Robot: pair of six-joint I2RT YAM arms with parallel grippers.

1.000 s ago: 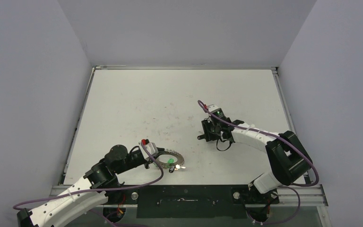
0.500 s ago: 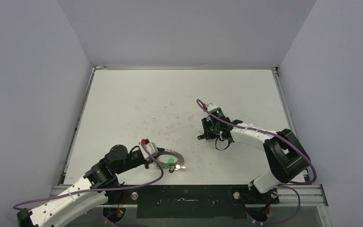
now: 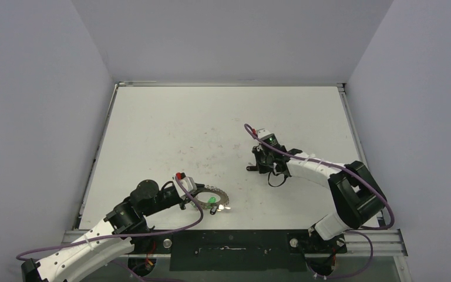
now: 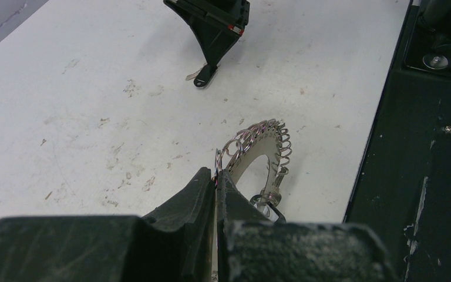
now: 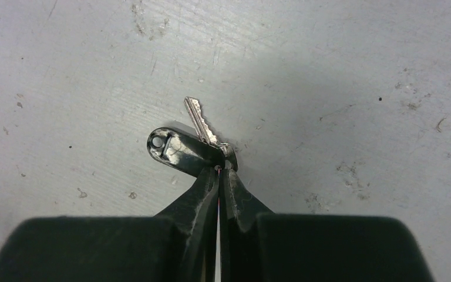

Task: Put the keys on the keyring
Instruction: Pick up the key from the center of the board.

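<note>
Count for this moment. Large thin silver-grey scalloped metal keyring point(image 4: 255, 144): one. Small metal keys: three, namely one green-headed key point(image 3: 211, 201) and two black-headed keys with silver blades. White robot arms: two, left arm point(image 3: 88, 249) and right arm point(image 3: 317, 167). Black two-finger grippers: two, left gripper point(image 4: 216, 177) and right gripper point(image 5: 219, 168). Purple cables point(image 3: 152, 234): two. Scuffed white table point(image 3: 170, 117): one.

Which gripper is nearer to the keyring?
Left. The left gripper is shut on the rim of the keyring; the right gripper is well apart, beyond it and to the right, shut on a black-headed key.
</note>
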